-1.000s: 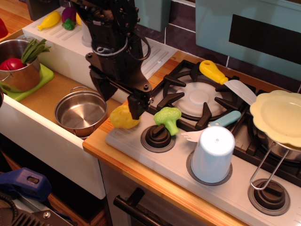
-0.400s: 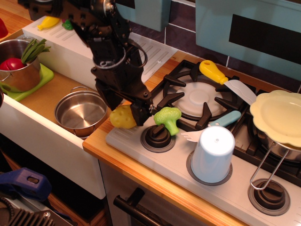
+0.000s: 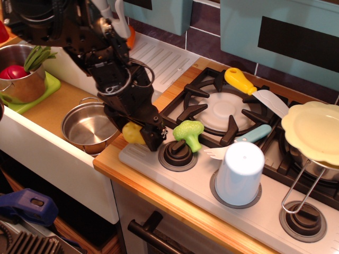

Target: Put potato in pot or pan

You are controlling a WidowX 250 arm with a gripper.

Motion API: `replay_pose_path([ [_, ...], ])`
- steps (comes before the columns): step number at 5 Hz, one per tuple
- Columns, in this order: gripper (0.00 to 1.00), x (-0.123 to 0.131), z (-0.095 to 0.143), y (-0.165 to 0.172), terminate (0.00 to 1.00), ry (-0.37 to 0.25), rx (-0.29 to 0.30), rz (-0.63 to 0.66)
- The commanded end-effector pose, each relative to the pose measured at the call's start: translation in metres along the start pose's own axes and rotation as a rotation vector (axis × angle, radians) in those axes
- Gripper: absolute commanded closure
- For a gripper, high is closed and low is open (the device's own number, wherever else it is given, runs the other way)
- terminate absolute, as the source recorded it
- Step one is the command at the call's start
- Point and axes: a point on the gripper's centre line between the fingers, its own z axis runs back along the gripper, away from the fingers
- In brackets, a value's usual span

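Black fingers (image 3: 153, 136) of the gripper (image 3: 142, 133) pinch the potato (image 3: 132, 132), whose pale yellow body shows only partly from behind them. The potato sits at the left edge of the stove top, above the wooden counter rim (image 3: 159, 197) and just beside the small steel pot (image 3: 90, 126), not inside it. The arm (image 3: 100, 58) rises up and to the left from the gripper, a dark mass of links and cables that hides part of the white drain board (image 3: 159, 58).

Just right of the fingers, the green toy broccoli (image 3: 188, 133) stands on the stove next to 1 black burner knob (image 3: 177, 154). Behind it is the black burner grate (image 3: 222, 108), and the yellow-handled knife (image 3: 253, 90) lies across its far side. A pale blue cup (image 3: 239, 173) stands upside down on the front of the stove, with a white fork (image 3: 216, 153) and a light blue handle (image 3: 255, 133) near it. At the right edge, a pale yellow plate (image 3: 313, 129) rests on a metal pan (image 3: 312, 170).

Left of the small pot, inside the sink area, a taller steel pot (image 3: 18, 79) holds a red item and green beans and stands on a green mat (image 3: 37, 98). A blue clamp (image 3: 29, 206) shows at the lower left. No brand, label or writing can be read anywhere.
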Motion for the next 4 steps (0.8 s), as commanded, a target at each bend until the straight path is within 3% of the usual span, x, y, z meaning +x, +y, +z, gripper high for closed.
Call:
replay_pose_path([
  [1,1.0,0.003,0.007,0.005,0.0,-0.008,0.059,-0.022],
  [4,1.0,0.015,0.025,0.082,0.0,-0.042,0.243,-0.093],
])
